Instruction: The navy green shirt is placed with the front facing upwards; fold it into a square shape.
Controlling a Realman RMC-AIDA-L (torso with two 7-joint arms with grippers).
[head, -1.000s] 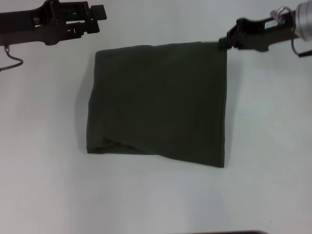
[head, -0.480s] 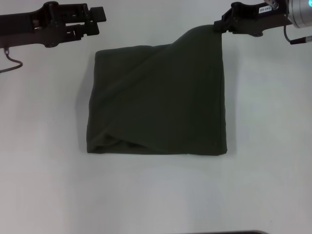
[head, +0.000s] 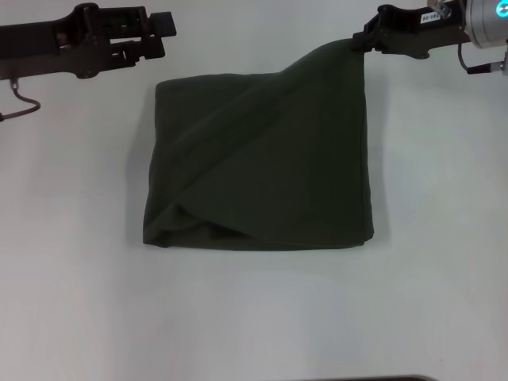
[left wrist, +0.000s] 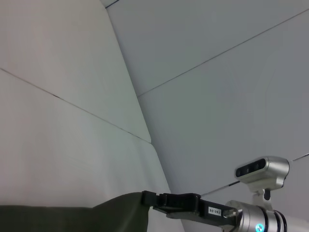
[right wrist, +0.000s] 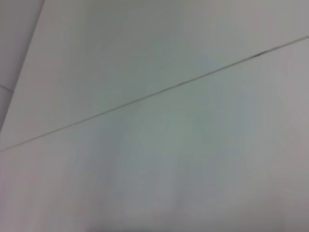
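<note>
The shirt (head: pixel 262 175) lies folded into a rough square in the middle of the white table (head: pixel 254 317), plain dark olive cloth facing up. Its near edge runs almost straight across, with a soft rolled bulge at the near left corner where an under layer shows beneath the top fold. The near right corner lies flat on the table. A long diagonal crease rises from that near left bulge toward the far right corner, and the cloth on that side is pulled up off the table into a taut peak. The far left corner rests flat. At the far right, the right gripper (head: pixel 359 43) pinches the tip of that lifted corner, jaws pressed together on the cloth, its arm reaching in from the right edge of the head view. The left wrist view shows the same grip from the side (left wrist: pixel 147 198), with the shirt (left wrist: pixel 72 218) hanging away from it. At the far left, the left gripper (head: pixel 163 25) hovers just beyond the shirt's far left corner, apart from the cloth; its jaws are part open.
</note>
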